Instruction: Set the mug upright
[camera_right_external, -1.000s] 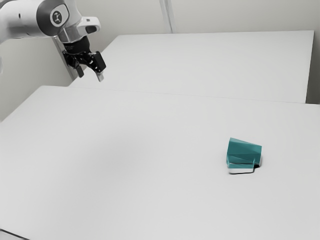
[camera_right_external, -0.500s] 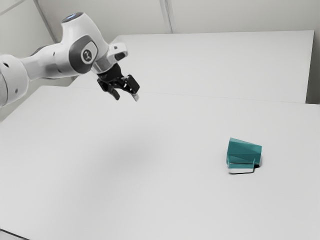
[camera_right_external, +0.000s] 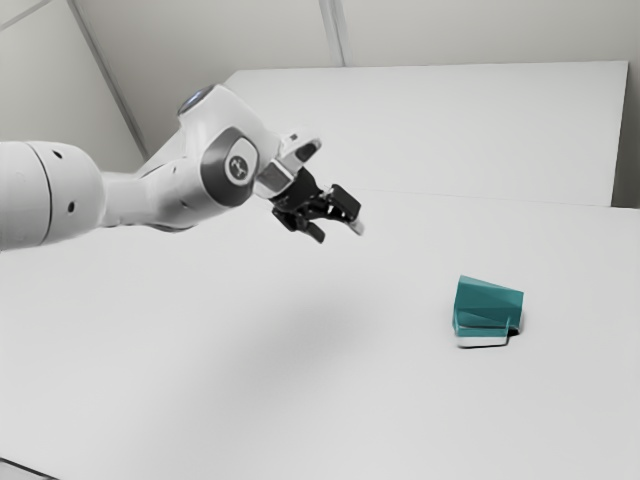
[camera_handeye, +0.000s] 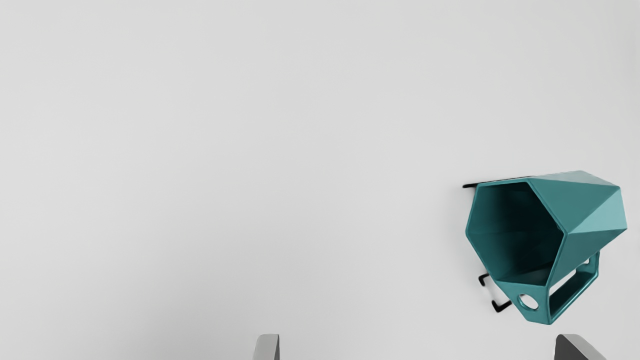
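White tabletop (camera_right_external: 200, 380), pale far wall (camera_right_external: 480, 30). Teal faceted mug (camera_right_external: 488, 303) unmoved, lying on its side toward the exterior view's right. We've brought our gripper (camera_right_external: 338, 232) closer, fingers parted, empty.

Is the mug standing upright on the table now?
No, the mug lies on its side, with its open mouth facing sideways in the wrist view.

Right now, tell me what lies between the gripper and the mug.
Just bare white tabletop lies between the gripper and the tipped mug, as the exterior view shows.
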